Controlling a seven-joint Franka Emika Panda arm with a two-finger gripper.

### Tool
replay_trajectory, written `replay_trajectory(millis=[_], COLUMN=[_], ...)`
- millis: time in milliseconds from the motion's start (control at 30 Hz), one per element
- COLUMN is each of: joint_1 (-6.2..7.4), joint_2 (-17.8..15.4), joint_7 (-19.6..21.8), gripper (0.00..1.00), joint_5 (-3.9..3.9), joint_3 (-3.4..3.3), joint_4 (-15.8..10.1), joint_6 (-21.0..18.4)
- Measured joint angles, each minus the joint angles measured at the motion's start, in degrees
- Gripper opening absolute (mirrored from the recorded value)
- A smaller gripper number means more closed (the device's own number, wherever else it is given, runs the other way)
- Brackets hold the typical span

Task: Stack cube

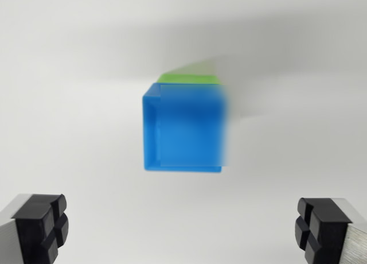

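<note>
The smooth blue plastic cube point(184, 128) fills the middle of my wrist view, and from beneath its far edge a strip of a green plastic cube point(190, 77) peeks out, so I read the blue one as sitting on top of the green one, the two roughly square to each other. The picture is smeared sideways, most plainly along the blue cube's edge on the wrist view's right, so I cannot say how neatly the edges line up or whether the upper cube overhangs. Around the pair there is only the plain white surface point(74, 57), with a soft shadow falling across it behind the stack. My claw point(183, 232) sits at the bottom of the frame, its two black padded fingertips point(43, 226) spread wide to either corner with nothing between them; it holds nothing and stands well clear of the cubes. Judging from this, the stacking itself looks done: the blue cube is placed and released. What is left, as I see it, is only to confirm that the stack stands steady and to take the arm away without brushing it; the blur keeps me from being sure of the alignment.
</note>
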Motion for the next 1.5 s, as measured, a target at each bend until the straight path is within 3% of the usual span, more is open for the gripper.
replay_trajectory(millis=[633, 1500], joint_1=[0.00, 0.00], joint_2=[-5.31, -7.88], joint_7=[-0.13, -0.20], gripper=[1.00, 1.00], joint_5=[0.19, 0.29], joint_3=[0.04, 0.08], joint_4=[4.57, 11.71], joint_6=[-9.77, -19.51])
